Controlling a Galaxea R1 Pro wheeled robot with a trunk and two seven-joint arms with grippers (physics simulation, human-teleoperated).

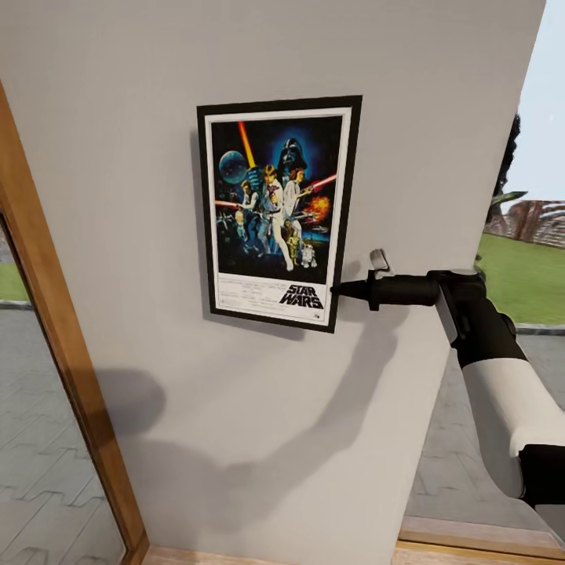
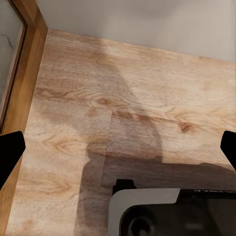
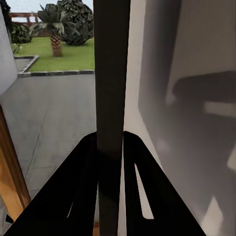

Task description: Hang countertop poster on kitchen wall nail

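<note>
The pale grey wall (image 1: 235, 424) takes up most of what I can see, with a wooden door frame (image 1: 55, 345) down one side and lawn and paving showing past its far edge. Flat against the wall sits the poster (image 1: 276, 210), upright and a touch tilted, and the right gripper (image 1: 339, 289) reaches in from the side with its fingers (image 3: 83, 196) clamped on the black frame at the lower edge nearest the arm. The right wrist view looks straight along that frame edge (image 3: 111, 98), pinched between the two dark fingers, so the grip is narrow and holding the poster. I'd guess it is held by that edge so the picture can be pressed flush and settled onto a nail; I can't make out any nail, perhaps it is behind the frame. The left gripper (image 2: 118, 147) hangs over the wooden floor (image 2: 123, 88), its fingers wide apart and holding nothing
</note>
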